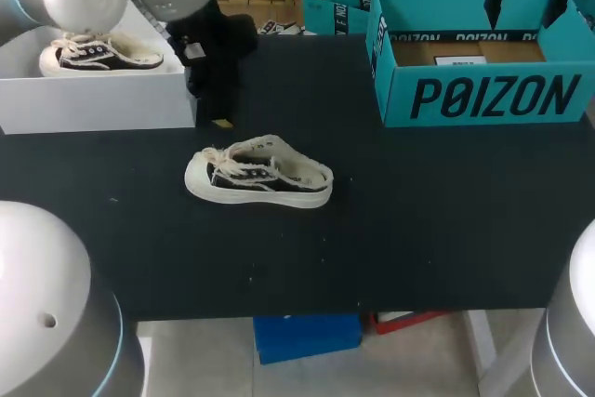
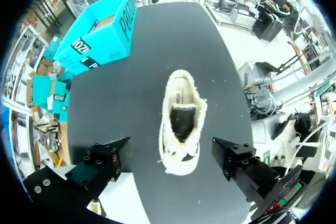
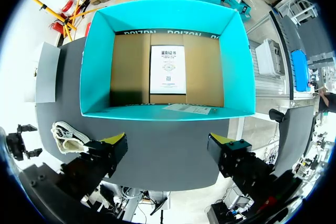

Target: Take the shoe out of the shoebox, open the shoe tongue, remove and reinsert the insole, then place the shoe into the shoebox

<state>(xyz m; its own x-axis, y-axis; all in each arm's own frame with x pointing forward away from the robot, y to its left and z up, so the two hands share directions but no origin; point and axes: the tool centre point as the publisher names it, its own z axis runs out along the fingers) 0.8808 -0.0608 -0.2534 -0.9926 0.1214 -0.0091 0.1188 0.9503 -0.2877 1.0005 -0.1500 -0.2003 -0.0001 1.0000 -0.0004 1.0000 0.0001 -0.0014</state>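
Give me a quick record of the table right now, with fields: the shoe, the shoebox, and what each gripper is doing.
shoe: upright on its sole on the black table, outside both boxes
shoebox: teal, open, at the table's far right; no shoe inside, only a sheet of paper
left gripper: open, above the shoe, not touching it
right gripper: open, over the shoebox, holding nothing
second shoe: sits in a white box at the far left
task state: shoe is out of the shoebox, not yet put back

Just a wide black table (image 1: 446,230) with a matte top, and a white box (image 1: 93,104) parked at its 10 o'clock corner.
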